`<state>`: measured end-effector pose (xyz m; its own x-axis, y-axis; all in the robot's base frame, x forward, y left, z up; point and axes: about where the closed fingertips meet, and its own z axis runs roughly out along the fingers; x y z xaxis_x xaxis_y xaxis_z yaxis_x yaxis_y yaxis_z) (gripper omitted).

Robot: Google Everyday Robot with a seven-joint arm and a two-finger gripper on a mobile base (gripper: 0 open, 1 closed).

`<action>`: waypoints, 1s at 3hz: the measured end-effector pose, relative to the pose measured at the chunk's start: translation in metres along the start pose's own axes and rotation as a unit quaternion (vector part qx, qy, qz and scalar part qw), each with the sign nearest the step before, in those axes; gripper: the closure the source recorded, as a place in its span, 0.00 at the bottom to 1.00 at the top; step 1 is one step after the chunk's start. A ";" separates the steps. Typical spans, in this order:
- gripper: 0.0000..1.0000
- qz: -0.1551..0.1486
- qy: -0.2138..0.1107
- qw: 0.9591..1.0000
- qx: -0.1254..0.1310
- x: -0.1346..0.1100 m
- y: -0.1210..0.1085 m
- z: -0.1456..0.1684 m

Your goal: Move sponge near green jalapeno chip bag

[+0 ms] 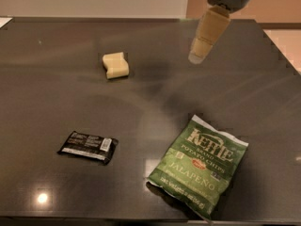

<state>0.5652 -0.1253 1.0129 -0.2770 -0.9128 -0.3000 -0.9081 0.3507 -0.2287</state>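
The sponge (115,65) is a small pale yellow block lying on the dark table, upper left of centre. The green jalapeno chip bag (199,166) lies flat at the lower right, with white KETTLE lettering. My gripper (198,55) hangs from the top right, cream-coloured fingers pointing down and left, above the table to the right of the sponge and well above the bag. It holds nothing that I can see.
A small black wrapper with a white label (88,146) lies at the lower left. The dark glossy table (56,102) has its far edge at the top and its right edge by a pale floor (287,41).
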 end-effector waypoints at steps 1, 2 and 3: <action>0.00 0.025 -0.012 1.000 -0.010 -0.038 -0.012 0.020; 0.00 0.055 -0.012 0.998 -0.017 -0.065 -0.015 0.041; 0.00 0.096 0.000 0.995 -0.020 -0.083 -0.014 0.063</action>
<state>0.6210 -0.0418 0.9821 -0.4463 -0.8297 -0.3353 -0.8502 0.5100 -0.1305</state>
